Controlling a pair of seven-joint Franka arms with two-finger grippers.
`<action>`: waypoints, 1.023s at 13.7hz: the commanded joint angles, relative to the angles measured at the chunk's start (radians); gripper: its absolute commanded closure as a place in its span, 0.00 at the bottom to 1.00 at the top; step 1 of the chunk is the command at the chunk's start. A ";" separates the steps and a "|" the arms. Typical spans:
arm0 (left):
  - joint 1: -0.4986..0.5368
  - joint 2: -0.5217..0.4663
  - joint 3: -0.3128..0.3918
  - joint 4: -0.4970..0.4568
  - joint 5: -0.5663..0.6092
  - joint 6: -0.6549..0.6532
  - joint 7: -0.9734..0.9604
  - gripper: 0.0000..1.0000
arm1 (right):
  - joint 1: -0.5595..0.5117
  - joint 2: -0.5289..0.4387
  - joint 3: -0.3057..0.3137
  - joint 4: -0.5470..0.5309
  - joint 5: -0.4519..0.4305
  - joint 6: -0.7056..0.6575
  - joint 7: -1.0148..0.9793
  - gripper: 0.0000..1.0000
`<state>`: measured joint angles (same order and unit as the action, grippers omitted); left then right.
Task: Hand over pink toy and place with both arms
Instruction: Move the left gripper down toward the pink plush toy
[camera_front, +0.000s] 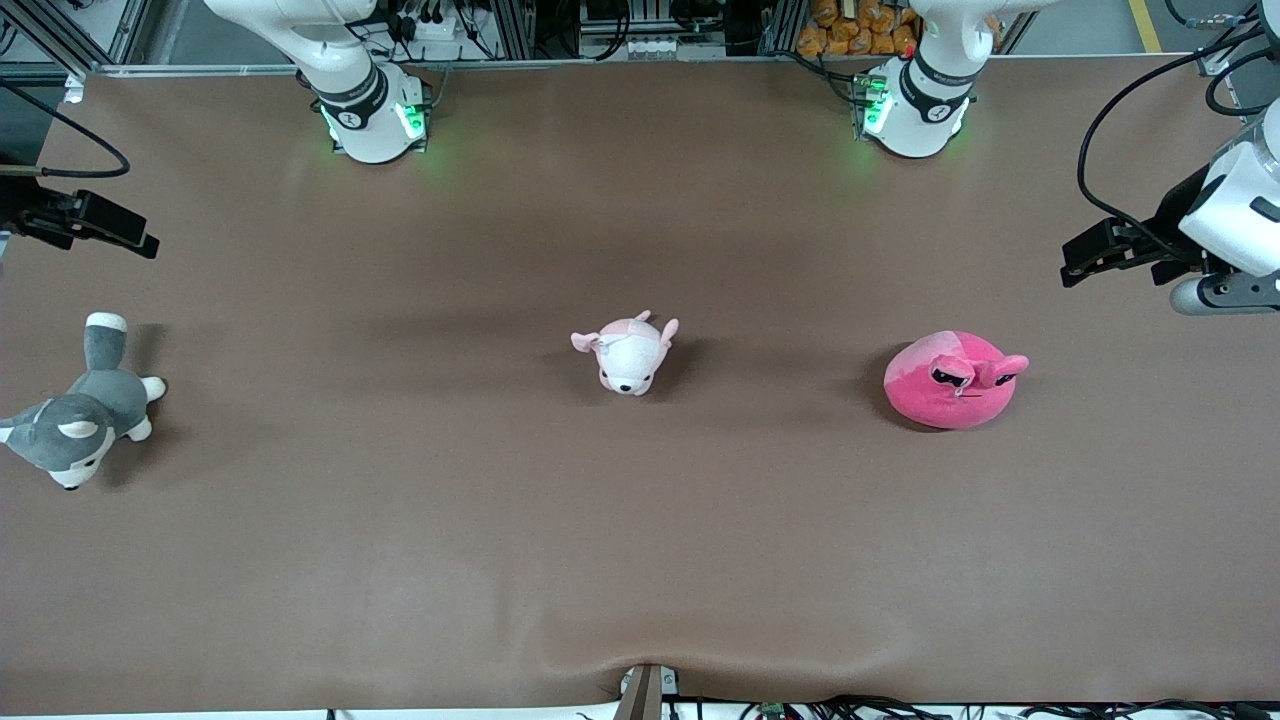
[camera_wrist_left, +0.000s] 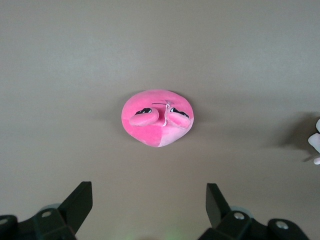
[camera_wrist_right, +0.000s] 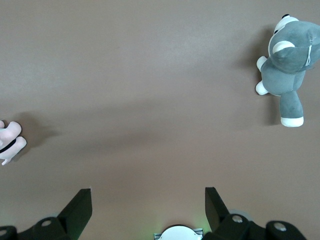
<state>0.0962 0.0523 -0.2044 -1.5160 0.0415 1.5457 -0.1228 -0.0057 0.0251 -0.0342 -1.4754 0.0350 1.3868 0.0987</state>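
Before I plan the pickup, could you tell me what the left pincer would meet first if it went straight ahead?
Probably the pink toy: the open left pincer faces down, roughly above it.

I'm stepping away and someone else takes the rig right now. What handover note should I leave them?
Left gripper: open, empty, up over the left arm's end of the table.
Right gripper: open, empty, up over the right arm's end.
Pink toy: lying on the table toward the left arm's end, untouched.
Also there: puppy plush mid-table, husky plush toward the right arm's end.
Done: nothing yet.
Left: pick up the pink toy, probably with the left arm since it is closer, pass it to the other gripper, then place it.
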 joint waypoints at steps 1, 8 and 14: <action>0.000 0.008 -0.003 0.031 0.000 -0.027 0.005 0.00 | -0.002 0.007 0.000 0.018 0.003 -0.014 -0.002 0.00; -0.001 0.058 0.000 0.076 -0.005 -0.038 0.008 0.00 | -0.002 0.007 0.000 0.017 0.003 -0.015 -0.002 0.00; -0.035 0.090 -0.004 0.076 -0.005 -0.038 0.005 0.00 | -0.002 0.007 0.000 0.017 0.003 -0.015 -0.002 0.00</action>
<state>0.0841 0.1167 -0.2070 -1.4738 0.0407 1.5312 -0.1227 -0.0057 0.0258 -0.0343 -1.4754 0.0350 1.3863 0.0987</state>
